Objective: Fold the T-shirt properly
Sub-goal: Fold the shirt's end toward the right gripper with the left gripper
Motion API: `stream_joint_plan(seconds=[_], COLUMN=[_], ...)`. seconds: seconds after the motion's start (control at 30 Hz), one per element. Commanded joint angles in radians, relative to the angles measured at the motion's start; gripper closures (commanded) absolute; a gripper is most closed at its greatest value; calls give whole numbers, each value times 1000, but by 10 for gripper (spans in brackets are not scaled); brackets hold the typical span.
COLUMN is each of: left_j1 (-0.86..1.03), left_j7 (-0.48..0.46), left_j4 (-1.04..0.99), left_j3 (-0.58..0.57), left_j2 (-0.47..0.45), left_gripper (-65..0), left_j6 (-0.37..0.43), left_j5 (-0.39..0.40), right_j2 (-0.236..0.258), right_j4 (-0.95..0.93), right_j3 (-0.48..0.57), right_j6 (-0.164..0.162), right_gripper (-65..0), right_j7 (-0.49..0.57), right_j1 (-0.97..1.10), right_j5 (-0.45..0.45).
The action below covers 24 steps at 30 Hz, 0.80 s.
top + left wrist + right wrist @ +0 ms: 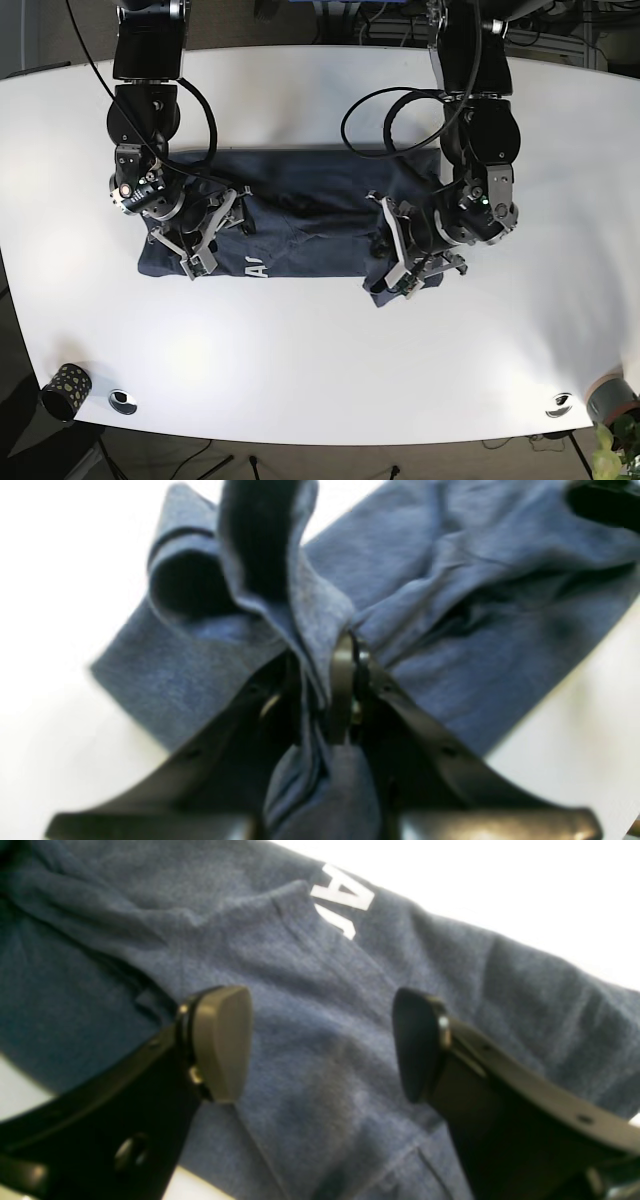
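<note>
We judged T-shirt (pixel 300 225) soft, limp, light; best taken at hem or corner, both layers pinched. Blue heathered knit, white lettering (pixel 342 900), lay as long rumpled band across white table (pixel 320 360). Left gripper (pixel 345 680) clamped on bunched fabric. Right gripper (pixel 320 1045) gaped wide over cloth, holding nothing.

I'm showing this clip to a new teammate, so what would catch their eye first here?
A dark blue T-shirt stretched across the middle of the white table. The left gripper is clamped on a bunched fold at one end, and the right gripper hangs open over the other end by white lettering.
</note>
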<state>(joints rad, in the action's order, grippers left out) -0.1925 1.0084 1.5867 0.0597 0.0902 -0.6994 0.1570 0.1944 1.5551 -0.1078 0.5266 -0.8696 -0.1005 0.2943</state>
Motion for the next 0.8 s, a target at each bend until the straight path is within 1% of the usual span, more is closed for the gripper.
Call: stream_joint_plan(seconds=[0.0, 0.07, 0.2, 0.23, 0.27, 0.33, 0.4, 0.43, 0.5, 0.57, 0.67, 0.7, 0.77], left_j1=[-29, -32, -34, -34, -34, -34, -34, -34, -34, -34, -26, -25, -23], left_j7=[-49, -67, -79, -79, -79, -79, -79, -81, -81, -79, -75, -69, -15], left_j4=[-24, -58, -105, -115, -118, -121, -125, -125, -119, -104, -16, 25, 105], left_j3=[-24, -45, -82, -96, -110, -131, -153, -160, -179, -197, -203, -203, -197], left_j2=[10, 13, 13, 13, 13, 13, 13, 13, 19, 44, 59, 59, 55], left_gripper=[-4, -4, -14, -42, -85, -168, -279, -321, -383, -404, -403, -404, -404], left_j6=[1, 1, 1, 1, 4, 39, 102, 132, 195, 231, 203, 175, 88], left_j5=[16, 16, 17, 17, 17, 17, 17, 19, 23, 23, 26, 36, 97], right_j2=[10, 10, 3, 3, 3, 9, 12, 12, 14, 14, 21, 32, 49], right_j4=[20, 21, 37, 37, 34, 29, 28, 28, 31, 34, 34, 34, 29], right_j3=[-5, -26, -106, -120, -134, -151, -178, -192, -223, -257, -300, -312, -332], right_j6=[3, 3, 5, 5, 13, 31, 50, 53, 53, 53, 53, 53, 53], right_gripper=[-422, -422, -422, -422, -422, -422, -422, -422, -422, -422, -422, -422, -422], right_j7=[20, 20, 20, 19, 19, 19, 11, -4, -36, -64, -93, -106, -125], right_j1=[-23, -23, -21, -21, -21, -21, -20, -20, -20, -20, -20, -20, -20], right_j5=[18, 18, 19, 21, 33, 65, 105, 116, 138, 164, 214, 234, 286])
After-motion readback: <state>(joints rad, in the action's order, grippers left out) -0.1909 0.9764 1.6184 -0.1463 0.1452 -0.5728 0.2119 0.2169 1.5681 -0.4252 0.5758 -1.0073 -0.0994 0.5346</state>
